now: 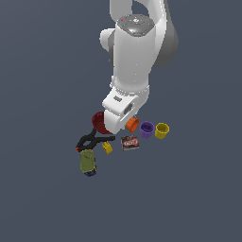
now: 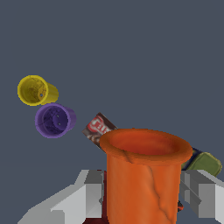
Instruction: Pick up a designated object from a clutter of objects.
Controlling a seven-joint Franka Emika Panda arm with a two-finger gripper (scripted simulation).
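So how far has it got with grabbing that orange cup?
Reaching looks done: in the wrist view the orange cup stands upright between the gripper fingers, one on each side. They do not squeeze it yet. Lifting remains: from outside, the cup still sits level with the purple cup and yellow cup.

Orange cup (image 1: 131,124) under arm's hand (image 1: 124,116), beside purple cup (image 1: 146,129), yellow cup (image 1: 162,130), red bowl (image 1: 99,121).

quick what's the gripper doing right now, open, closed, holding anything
Gripper: open around the small bright orange cup, one of the fingers on each side of its wall.
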